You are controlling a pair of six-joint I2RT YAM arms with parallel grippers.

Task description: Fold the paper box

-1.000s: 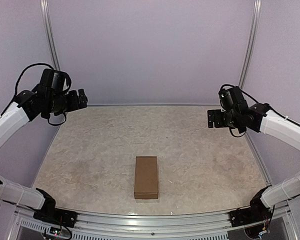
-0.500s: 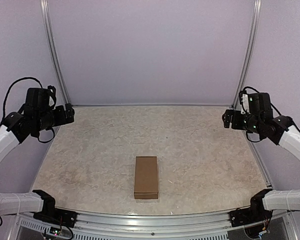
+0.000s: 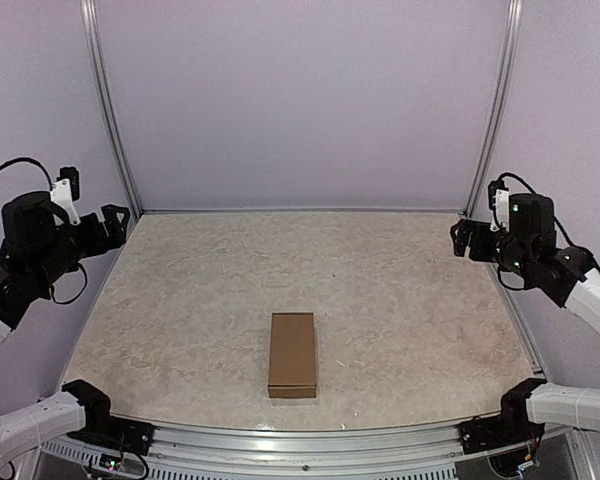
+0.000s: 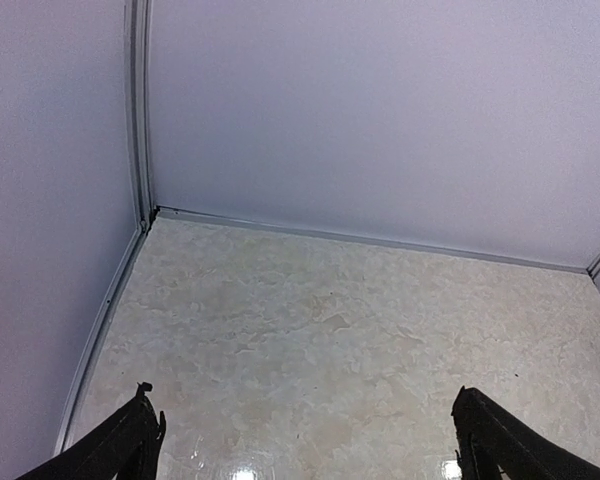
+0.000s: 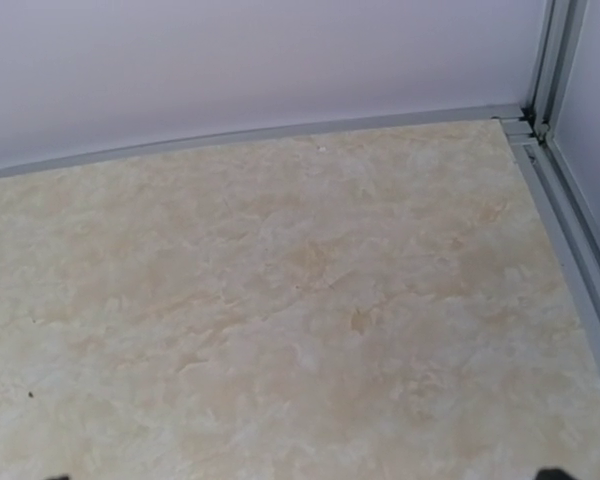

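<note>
The paper box (image 3: 293, 354) is a small closed brown carton lying on the marble-patterned table (image 3: 400, 290), near the front edge at the middle. My left gripper (image 3: 112, 224) hangs open at the far left beside the wall, well away from the box. My right gripper (image 3: 462, 238) is open at the far right, also far from it. The left wrist view has two dark fingertips (image 4: 138, 440) wide apart over bare table. Only the very tips of the right gripper (image 5: 302, 476) peek in at the bottom corners of the right wrist view. Neither wrist view includes the box.
Lilac walls with metal corner posts (image 3: 106, 110) close the table on three sides. A metal rail (image 3: 300, 437) runs along the front edge, with both arm bases (image 3: 100, 420) at its ends.
Both arms have drawn back outward and slightly up toward the side walls, grippers still wide open. The box has not moved.
</note>
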